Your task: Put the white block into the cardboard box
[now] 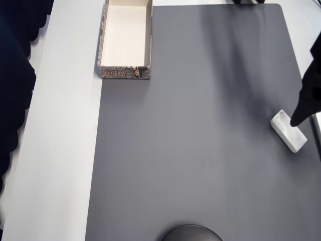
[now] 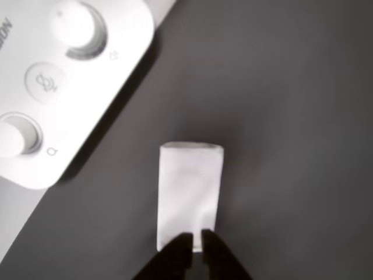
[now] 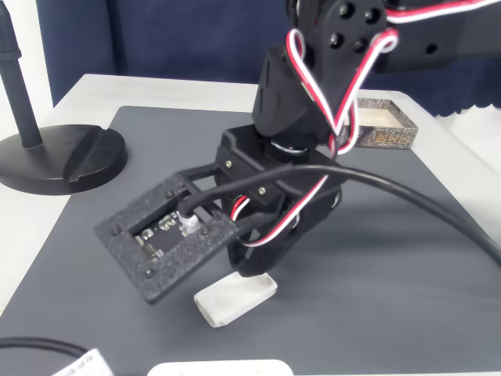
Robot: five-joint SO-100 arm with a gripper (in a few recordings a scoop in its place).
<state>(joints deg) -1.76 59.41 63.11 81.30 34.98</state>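
My black two-finger gripper [image 2: 194, 242] hangs over one end of the small white rectangular block [image 2: 190, 195], fingers nearly together, holding nothing. The block lies flat on the dark grey mat [image 1: 200, 125], well apart from the long mottled cardboard box [image 1: 126, 37].

Dark grey mat [image 1: 190, 130] on white table [image 1: 60, 150]; white knobbed device [image 2: 64, 81]; black round stand base [image 3: 63, 157].
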